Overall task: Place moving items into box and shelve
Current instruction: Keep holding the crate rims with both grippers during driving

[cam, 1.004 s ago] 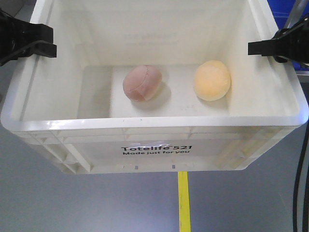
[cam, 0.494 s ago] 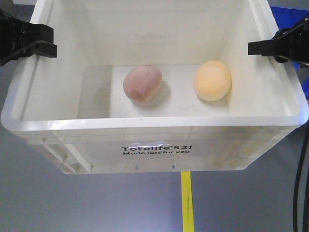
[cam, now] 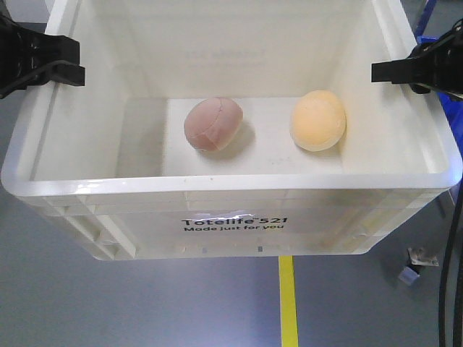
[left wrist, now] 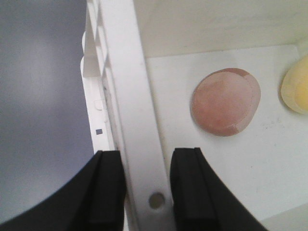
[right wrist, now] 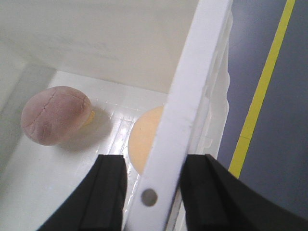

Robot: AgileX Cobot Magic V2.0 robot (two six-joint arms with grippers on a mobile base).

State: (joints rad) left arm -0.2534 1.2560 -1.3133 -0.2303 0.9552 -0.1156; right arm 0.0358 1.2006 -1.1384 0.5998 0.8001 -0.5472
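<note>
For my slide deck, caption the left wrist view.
Left claw clamps the rim of the box; pinkish-brown lump and yellow lump rest inside.

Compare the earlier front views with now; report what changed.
The background slid right behind the large white plastic crate: the yellow floor line shifted right, the blue bins receded toward the right edge, and a small grey object appeared at lower right. The rig likely moved with the crate. Unchanged: left gripper and right gripper clamp the crate's side rims; the pinkish-brown lump and pale yellow-orange lump lie apart inside.
</note>
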